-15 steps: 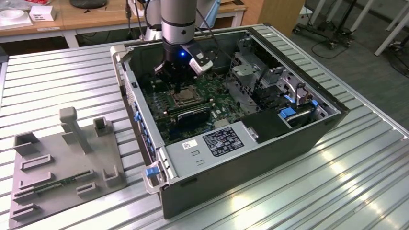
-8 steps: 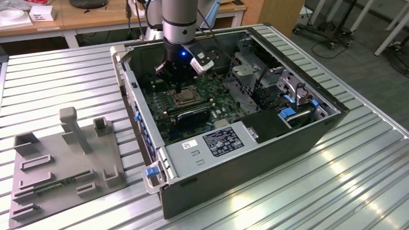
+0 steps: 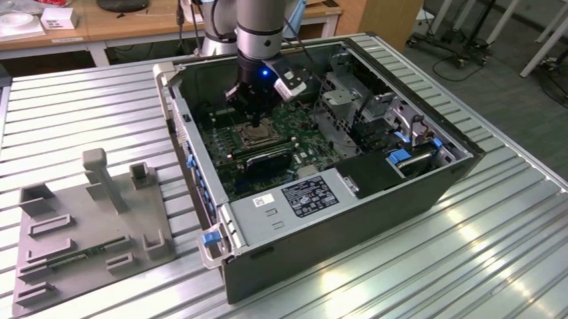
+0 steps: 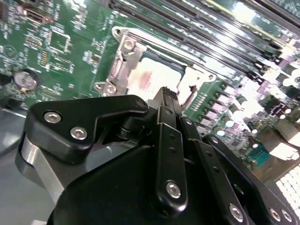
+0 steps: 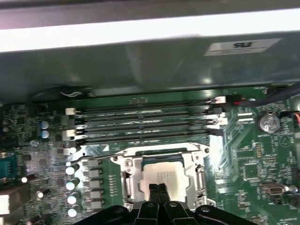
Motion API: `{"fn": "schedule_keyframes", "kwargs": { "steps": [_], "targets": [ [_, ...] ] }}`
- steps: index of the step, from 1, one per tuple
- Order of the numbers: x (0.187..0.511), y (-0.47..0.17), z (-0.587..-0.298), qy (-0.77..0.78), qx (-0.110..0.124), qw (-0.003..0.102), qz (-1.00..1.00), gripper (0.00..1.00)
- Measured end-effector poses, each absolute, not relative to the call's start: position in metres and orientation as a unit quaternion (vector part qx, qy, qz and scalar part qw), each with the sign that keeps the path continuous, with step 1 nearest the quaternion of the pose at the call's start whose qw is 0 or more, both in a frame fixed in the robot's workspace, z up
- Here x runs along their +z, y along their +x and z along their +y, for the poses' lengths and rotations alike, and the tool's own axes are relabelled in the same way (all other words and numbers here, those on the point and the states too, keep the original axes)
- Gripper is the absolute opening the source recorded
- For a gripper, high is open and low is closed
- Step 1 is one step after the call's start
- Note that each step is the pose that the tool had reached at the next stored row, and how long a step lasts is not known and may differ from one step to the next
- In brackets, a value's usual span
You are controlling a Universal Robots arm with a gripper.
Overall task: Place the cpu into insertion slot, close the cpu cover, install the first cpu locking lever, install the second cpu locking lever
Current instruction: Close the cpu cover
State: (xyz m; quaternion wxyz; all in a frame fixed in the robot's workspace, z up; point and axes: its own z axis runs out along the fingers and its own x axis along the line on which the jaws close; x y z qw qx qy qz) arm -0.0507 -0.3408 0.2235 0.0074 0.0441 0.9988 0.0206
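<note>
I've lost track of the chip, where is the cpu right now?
In both wrist views the cpu lies in the insertion slot, beside the long memory slots, under the gripper.

Black label and white sticker on the computer case, nothing on either readable from here.

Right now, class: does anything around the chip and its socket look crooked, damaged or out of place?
Nothing stands out. The chip lies flat and square inside its metal frame, the memory slots run straight, and the shut gripper hangs over the chip's edge.
</note>
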Motion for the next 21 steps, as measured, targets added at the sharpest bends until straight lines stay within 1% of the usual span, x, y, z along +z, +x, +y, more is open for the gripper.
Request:
{"fn": "schedule_keyframes", "kwargs": {
  "steps": [21],
  "targets": [
    [0.2239, -0.0470, -0.3408, 0.044, 0.021, 0.009, 0.999, 0.11]
  ]
}}
